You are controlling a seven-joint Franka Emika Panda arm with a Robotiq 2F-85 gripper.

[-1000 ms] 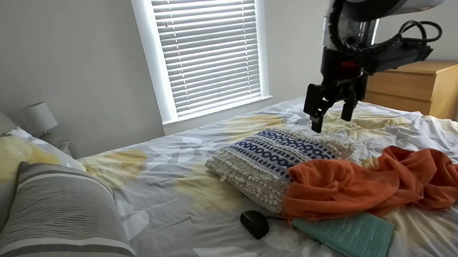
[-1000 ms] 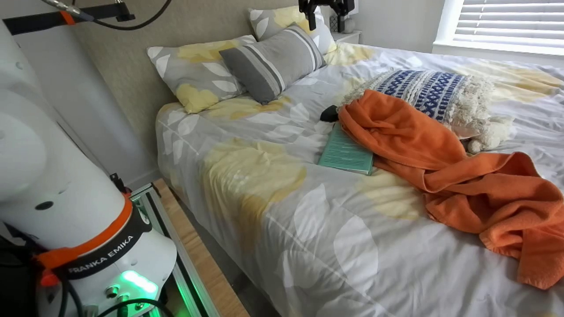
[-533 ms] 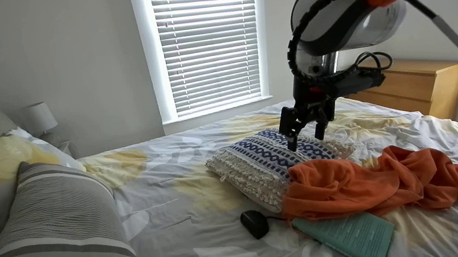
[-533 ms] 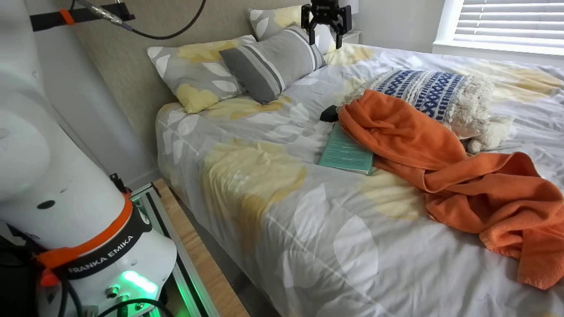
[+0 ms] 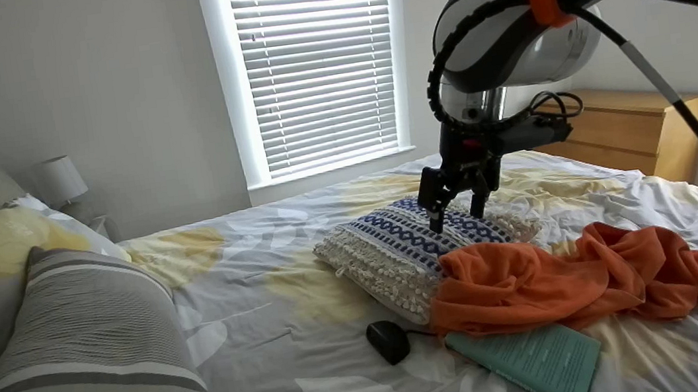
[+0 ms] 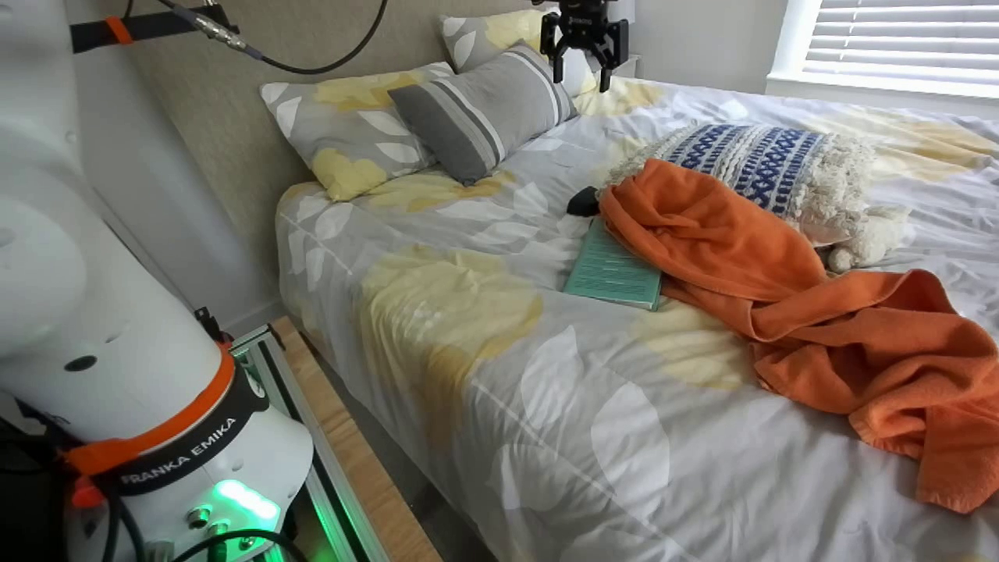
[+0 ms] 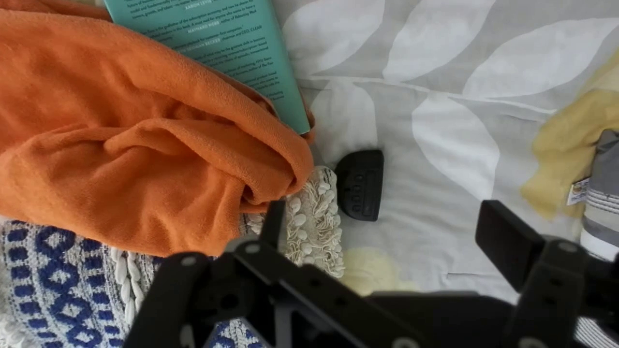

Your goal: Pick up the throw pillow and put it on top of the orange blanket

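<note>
The throw pillow (image 5: 387,238) is cream with blue patterned bands and a tufted edge. It lies on the bed in both exterior views (image 6: 749,160), and the orange blanket (image 5: 533,286) is bunched over part of its edge (image 6: 726,234). My gripper (image 5: 457,216) is open and empty, pointing down above the bed (image 6: 581,78). In the wrist view, the pillow's tufted end (image 7: 316,227) shows beside the left finger, between the spread fingertips (image 7: 384,217). The blanket (image 7: 145,130) covers the upper left there. The gripper's linkage hides part of the pillow.
A black mouse-like device (image 7: 360,186) lies beside the pillow's end. A teal book (image 5: 535,359) lies partly under the blanket. A grey striped pillow (image 5: 89,361) and leaf-print pillows (image 6: 359,129) lie by the headboard (image 6: 257,47).
My open gripper has moved lower and, in an exterior view, leftward across the pillow, slowing in the last half second. The pillow and blanket have not moved.
</note>
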